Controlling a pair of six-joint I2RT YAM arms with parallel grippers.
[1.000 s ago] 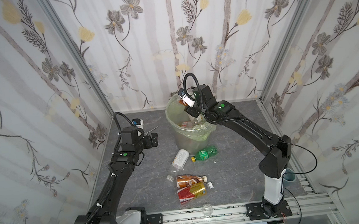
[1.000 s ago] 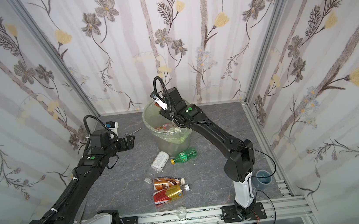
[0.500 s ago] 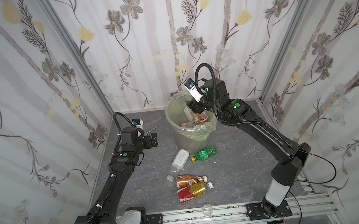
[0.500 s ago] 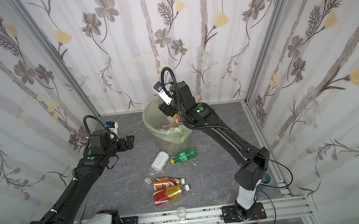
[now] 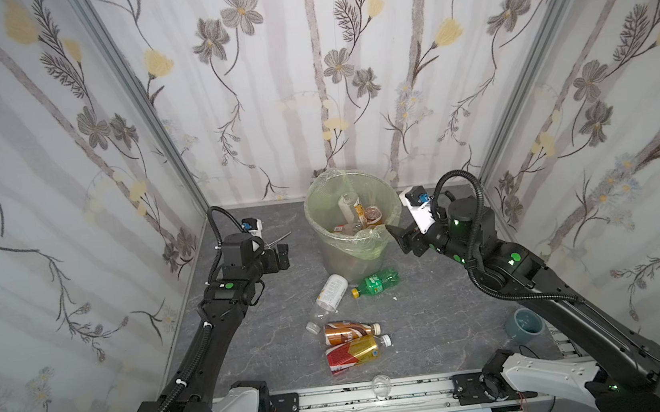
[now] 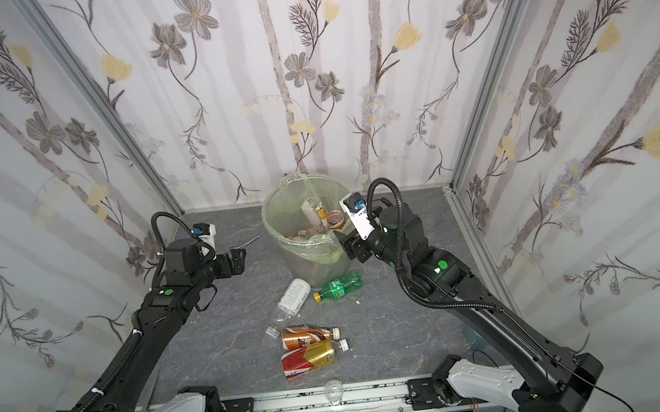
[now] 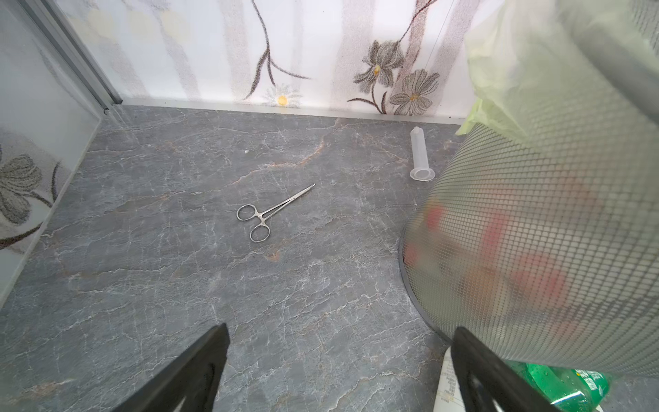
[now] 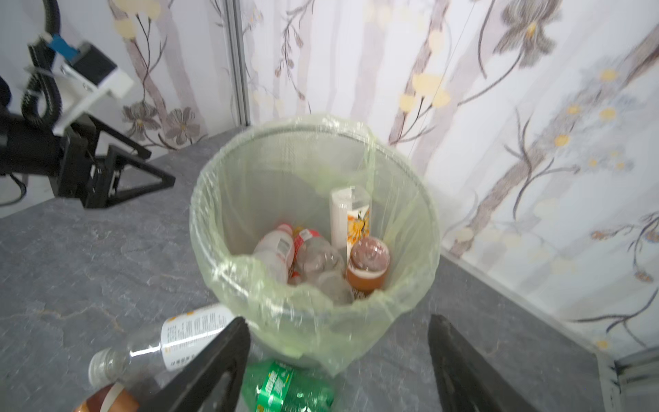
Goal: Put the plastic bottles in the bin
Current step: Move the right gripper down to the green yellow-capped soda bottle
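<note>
Likely a lab test booth — floral-papered wall panels (image 5: pixel 308 92), aluminium corner posts (image 5: pixel 144 105), a slotted mounting rail (image 5: pixel 340 400).

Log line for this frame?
left hand: open, empty, left of bin | right hand: open, empty, right of bin | table: clear bottle, green bottle, brown bottle, red-gold bottle | bin: holds several bottles

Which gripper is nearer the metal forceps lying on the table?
Left. The left gripper is just short of the forceps; the right gripper sits beyond the bin, beside its rim.
</note>
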